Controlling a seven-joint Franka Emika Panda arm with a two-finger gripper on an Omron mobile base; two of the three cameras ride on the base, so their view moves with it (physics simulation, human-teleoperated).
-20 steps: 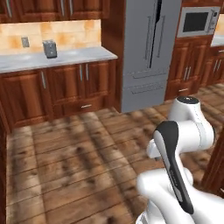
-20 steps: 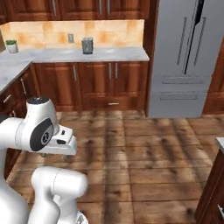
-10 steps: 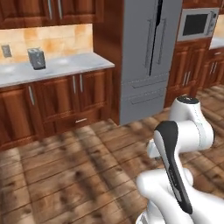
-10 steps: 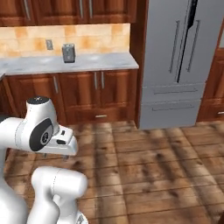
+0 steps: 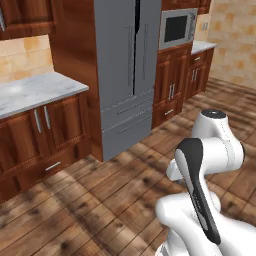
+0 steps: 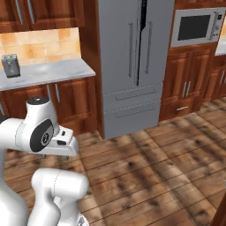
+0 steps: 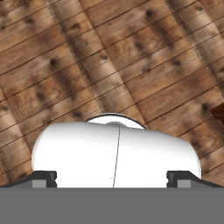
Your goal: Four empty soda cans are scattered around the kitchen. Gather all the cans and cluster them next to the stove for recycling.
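the gripper [image 7: 112, 177] hung with fingers spread wide and nothing between them, over plank floor [image 7: 131, 52] in front of the refrigerator [image 6: 132, 66]. no soda can or stove was visible around that refrigerator, so gathering apparently remained to do.

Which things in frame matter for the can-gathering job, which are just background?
Job:
- claw, open, holding nothing, over the wood floor
- no soda cans or stove in these views

Background:
- grey fridge
- built-in microwave
- marble counter
- grey toaster
- wood cabinets
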